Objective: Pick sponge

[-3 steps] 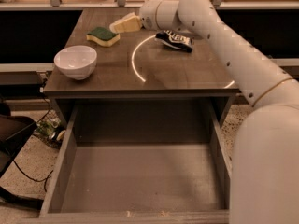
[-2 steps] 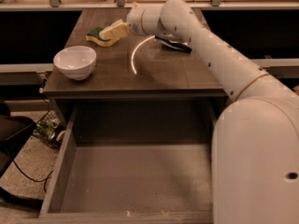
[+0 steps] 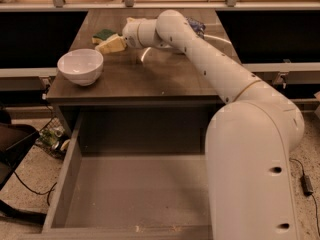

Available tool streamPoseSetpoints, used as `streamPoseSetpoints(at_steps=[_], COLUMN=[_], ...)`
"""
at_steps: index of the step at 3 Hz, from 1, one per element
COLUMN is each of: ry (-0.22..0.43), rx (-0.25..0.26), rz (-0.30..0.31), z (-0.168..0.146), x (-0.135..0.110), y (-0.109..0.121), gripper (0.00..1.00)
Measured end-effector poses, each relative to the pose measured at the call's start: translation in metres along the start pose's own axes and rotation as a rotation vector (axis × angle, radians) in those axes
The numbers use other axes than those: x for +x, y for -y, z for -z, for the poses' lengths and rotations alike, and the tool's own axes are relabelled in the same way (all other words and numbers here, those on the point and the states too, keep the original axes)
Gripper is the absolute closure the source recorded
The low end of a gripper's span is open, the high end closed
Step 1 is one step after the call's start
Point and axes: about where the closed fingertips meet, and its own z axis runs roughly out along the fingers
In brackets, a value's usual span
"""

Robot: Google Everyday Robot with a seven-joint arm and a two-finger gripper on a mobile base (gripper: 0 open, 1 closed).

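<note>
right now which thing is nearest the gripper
The green-topped sponge, beside the gripper at the far end of the table; the white bowl sits up front, the blue bag behind the arm.

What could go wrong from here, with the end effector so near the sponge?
1. The end effector is at the sponge, which lies near the left edge of the table; a sideways push could slide it off instead of gripping it.
2. The white bowl stands close by, nearer the camera; a low retreat of the arm might knock it.
3. The drawer below is open, so anything falling off the front edge may land inside.
</note>
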Motion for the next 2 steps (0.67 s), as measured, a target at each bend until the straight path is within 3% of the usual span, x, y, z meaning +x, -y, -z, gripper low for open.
streamPoseSetpoints(at_steps=[1,2], ry=[-0.003,-0.006], rx=[-0.072,-0.119], rz=[-0.066,-0.105], z=[-0.027,-0.045], x=[0.019,0.037], y=[-0.013,-0.024], gripper=[0.00,0.26])
